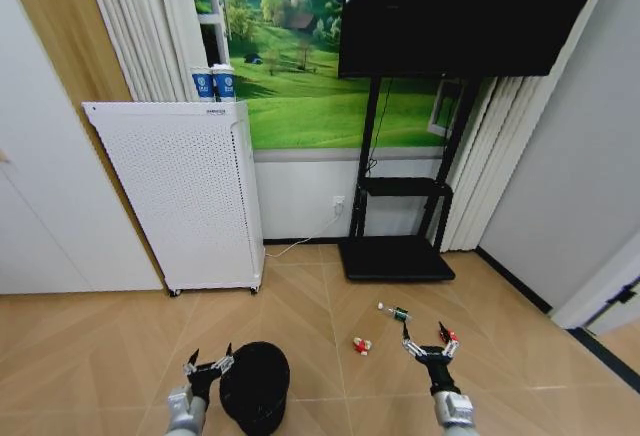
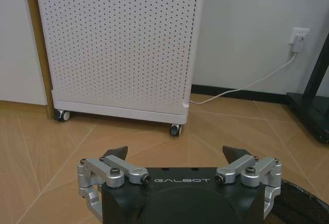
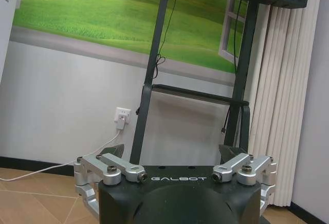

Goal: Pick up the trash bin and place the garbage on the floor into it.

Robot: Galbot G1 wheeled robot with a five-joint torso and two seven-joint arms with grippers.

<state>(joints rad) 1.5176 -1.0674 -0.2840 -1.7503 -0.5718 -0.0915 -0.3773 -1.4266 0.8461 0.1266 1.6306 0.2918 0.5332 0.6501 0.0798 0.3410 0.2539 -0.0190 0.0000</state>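
The trash bin (image 1: 254, 384), small, round and black, stands on the floor at the bottom of the head view. My left gripper (image 1: 211, 357) hangs open just to its left, apart from it; in the left wrist view the same gripper (image 2: 175, 153) is open and empty, with the bin's rim (image 2: 304, 203) at the frame's corner. The garbage lies on the floor to the right: a clear bottle with a green label (image 1: 395, 312), a red-and-white piece (image 1: 362, 345) and a red piece (image 1: 451, 336) beside my right gripper (image 1: 424, 335). The right gripper (image 3: 172, 150) is open and empty.
A tall white perforated appliance on castors (image 1: 180, 196) stands against the wall at left, its cable running to a wall socket (image 2: 299, 38). A black TV stand (image 1: 398, 246) with a wide base sits behind the garbage. The trash bin and the red-and-white piece lie between the grippers.
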